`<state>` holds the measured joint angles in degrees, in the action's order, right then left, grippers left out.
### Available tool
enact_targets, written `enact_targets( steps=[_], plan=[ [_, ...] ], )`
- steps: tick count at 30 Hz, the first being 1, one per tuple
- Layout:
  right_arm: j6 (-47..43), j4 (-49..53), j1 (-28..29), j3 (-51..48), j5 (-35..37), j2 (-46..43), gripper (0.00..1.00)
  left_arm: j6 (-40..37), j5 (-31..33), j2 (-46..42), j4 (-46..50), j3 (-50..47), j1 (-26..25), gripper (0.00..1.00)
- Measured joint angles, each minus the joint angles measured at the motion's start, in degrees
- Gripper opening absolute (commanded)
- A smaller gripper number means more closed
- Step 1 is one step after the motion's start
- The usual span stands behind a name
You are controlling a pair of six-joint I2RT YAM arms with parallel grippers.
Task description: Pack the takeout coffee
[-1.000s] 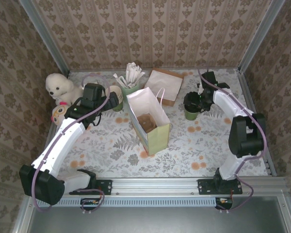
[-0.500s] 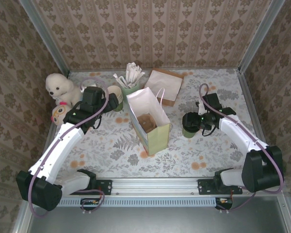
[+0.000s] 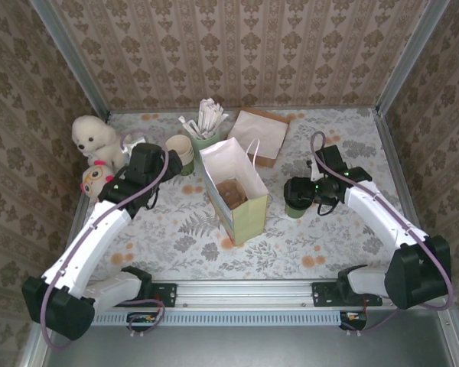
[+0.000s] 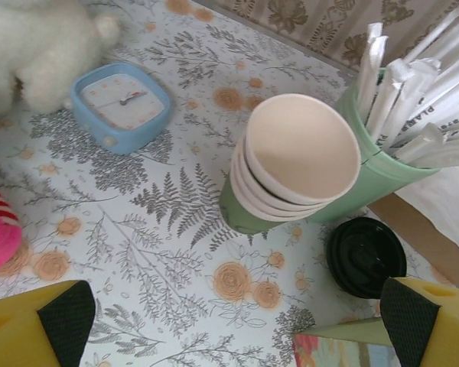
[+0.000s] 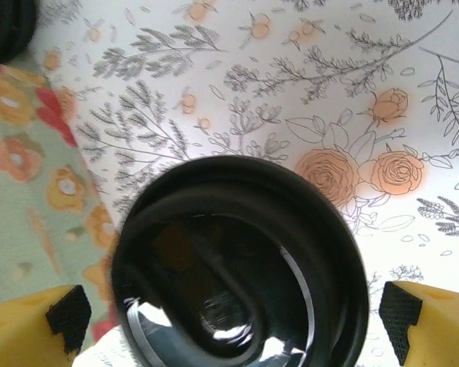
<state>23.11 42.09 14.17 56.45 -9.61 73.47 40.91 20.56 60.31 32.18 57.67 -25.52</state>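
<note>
The takeout coffee (image 3: 297, 199), a dark-green cup under a black lid (image 5: 237, 252), stands upright on the table just right of the paper bag (image 3: 237, 195). My right gripper (image 3: 309, 191) straddles it from the right. In the right wrist view its yellow fingers (image 5: 38, 325) sit wide on either side of the lid with a gap at each side, so the right gripper (image 5: 229, 313) is open. My left gripper (image 3: 167, 163) hangs open over bare table (image 4: 236, 306), beside the stack of lidless green cups (image 4: 298, 164).
A loose black lid (image 4: 365, 256) lies by the bag's corner (image 4: 344, 344). A green cup of wrapped straws (image 3: 205, 130), a brown box (image 3: 258, 134), a blue clock (image 4: 118, 103) and two plush toys (image 3: 92, 136) line the back and left.
The right arm brought the coffee a little toward the front, then its jaws widened. The left gripper drew back a little, uncovering the cup stack.
</note>
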Motion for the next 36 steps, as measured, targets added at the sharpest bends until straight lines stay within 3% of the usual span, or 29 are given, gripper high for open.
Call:
enact_targets(
  steps=[6, 14, 36],
  plan=[
    [7.1, 7.1, 3.0, 9.7, 5.7, 5.2, 1.0, 2.7, 5.0, -3.3, -0.4, -2.1, 0.0, 1.0],
    [8.0, 16.5, 4.4, 18.2, 10.7, 14.2, 1.0, 5.4, 10.2, -9.4, -2.3, -7.6, 0.1, 1.0],
    [8.2, 22.9, 6.8, 21.2, 9.6, 21.1, 1.0, 5.8, 10.8, -10.4, -4.4, -10.5, 1.2, 1.0]
  ],
)
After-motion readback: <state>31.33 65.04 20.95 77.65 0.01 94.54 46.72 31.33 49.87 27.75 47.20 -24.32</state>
